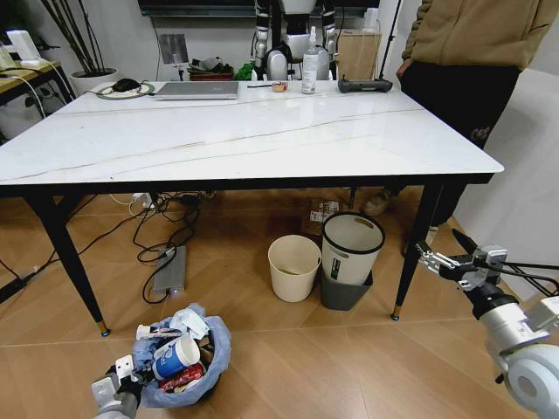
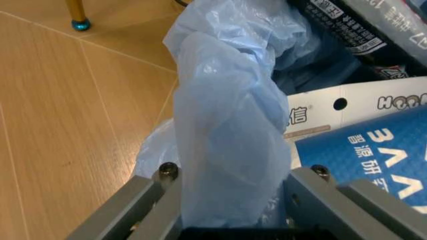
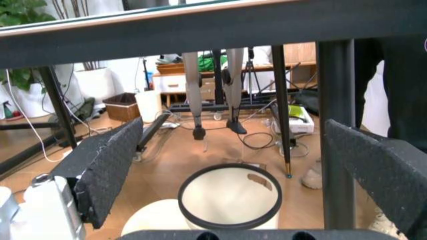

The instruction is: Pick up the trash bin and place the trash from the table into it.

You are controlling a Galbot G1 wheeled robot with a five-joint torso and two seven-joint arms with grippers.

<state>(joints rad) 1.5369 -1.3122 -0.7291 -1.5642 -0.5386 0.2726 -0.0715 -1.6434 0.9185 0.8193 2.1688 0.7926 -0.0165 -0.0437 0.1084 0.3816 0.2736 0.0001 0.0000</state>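
Observation:
The trash bin (image 1: 188, 367) stands on the wood floor in front of the table (image 1: 262, 131), at my lower left. Its light-blue bag (image 2: 227, 125) billows over the rim. Trash fills it: a blue-and-white paper cup (image 1: 177, 356), a crushed red can (image 1: 182, 378) and crumpled white papers (image 1: 190, 323). My left gripper (image 1: 118, 384) is at the bin's near left side, its grey fingers (image 2: 143, 200) closed on a fold of the bag at the rim. My right gripper (image 1: 441, 257) hangs open beside the table's front right leg (image 1: 415, 253), its black pads (image 3: 110, 170) wide apart and holding nothing.
Under the table stand a cream bin (image 1: 293, 266) and a white bin with a black rim (image 1: 351, 247). Cables and a power strip (image 1: 169, 271) lie on the floor. A grey laptop (image 1: 197, 90) and a spray bottle (image 1: 309, 63) sit at the table's far edge. A person stands at the far right corner.

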